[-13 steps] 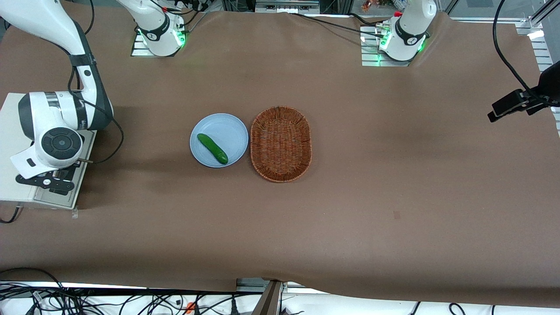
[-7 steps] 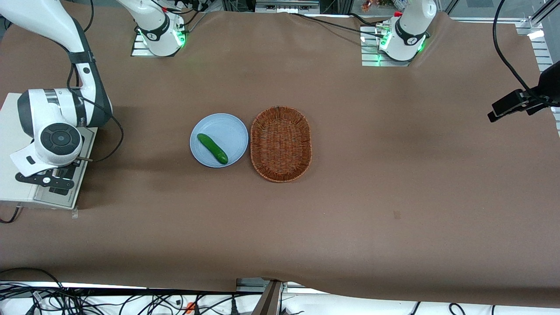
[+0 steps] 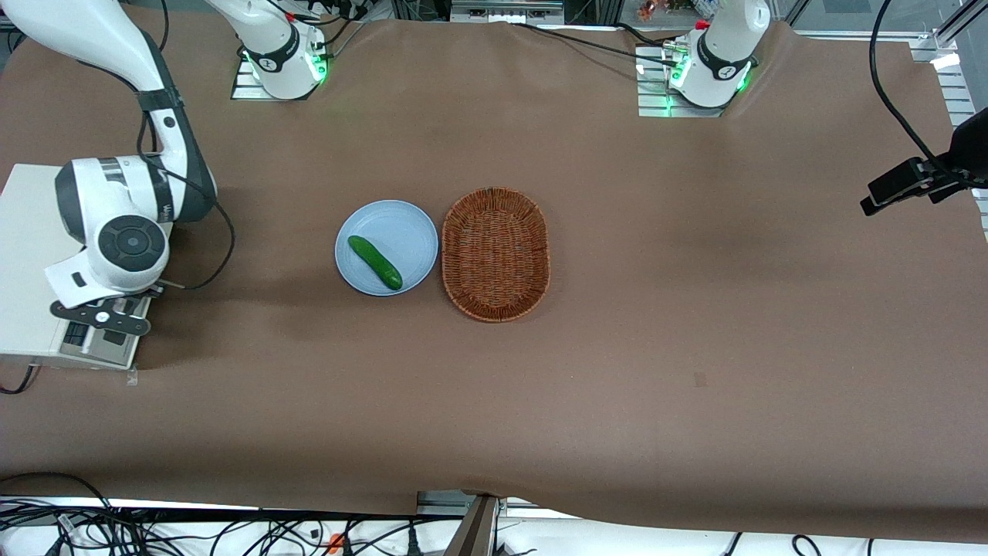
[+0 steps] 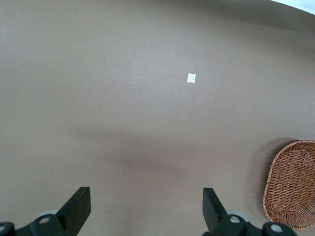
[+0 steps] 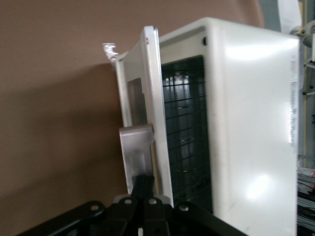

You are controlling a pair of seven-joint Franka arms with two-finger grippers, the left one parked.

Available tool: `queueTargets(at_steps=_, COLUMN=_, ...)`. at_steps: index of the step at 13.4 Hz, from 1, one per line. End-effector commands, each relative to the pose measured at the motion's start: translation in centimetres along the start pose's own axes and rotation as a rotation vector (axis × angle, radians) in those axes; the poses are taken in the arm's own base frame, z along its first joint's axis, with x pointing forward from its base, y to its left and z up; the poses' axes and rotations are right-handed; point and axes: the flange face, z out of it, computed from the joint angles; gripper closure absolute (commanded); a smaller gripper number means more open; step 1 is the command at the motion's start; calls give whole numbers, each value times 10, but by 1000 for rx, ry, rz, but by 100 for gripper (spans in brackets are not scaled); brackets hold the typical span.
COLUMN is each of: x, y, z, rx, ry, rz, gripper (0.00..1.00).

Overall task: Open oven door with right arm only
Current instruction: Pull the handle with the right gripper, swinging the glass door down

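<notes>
Black two-finger gripper of the white jointed right arm sits at the silver bar handle of the silver-framed oven door, jaws clamped on it to swing the panel. Door ajar; wire rack shows through the gap. The cream-white toaster oven stands at the table's edge, working arm's end. Count: one green cucumber, one pale blue plate, one wicker basket.

The right arm is glossy white with dark grey joint bands, a round wrist cap with a black centre ringed by small buttons, and a thin black cable looping off its side. Its base glows green. The black gripper shows 4 pale screws on its matte body
</notes>
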Motion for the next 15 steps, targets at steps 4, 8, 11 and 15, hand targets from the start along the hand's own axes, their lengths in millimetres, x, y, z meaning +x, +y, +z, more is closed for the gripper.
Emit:
queueTargets(at_steps=4, x=-14, y=-48, z=18, rx=61, ry=-32, rz=3, gripper=100)
queueTargets(at_steps=8, x=-13, y=-69, z=40, rx=102, ry=-13, rz=-17, gripper=100)
queueTargets(at_steps=11, x=-14, y=-83, z=53, rx=125, ry=-5, rz=-34, gripper=100)
queueTargets(at_steps=15, x=-19, y=-104, z=48, rx=215, ry=-42, rz=3, gripper=100)
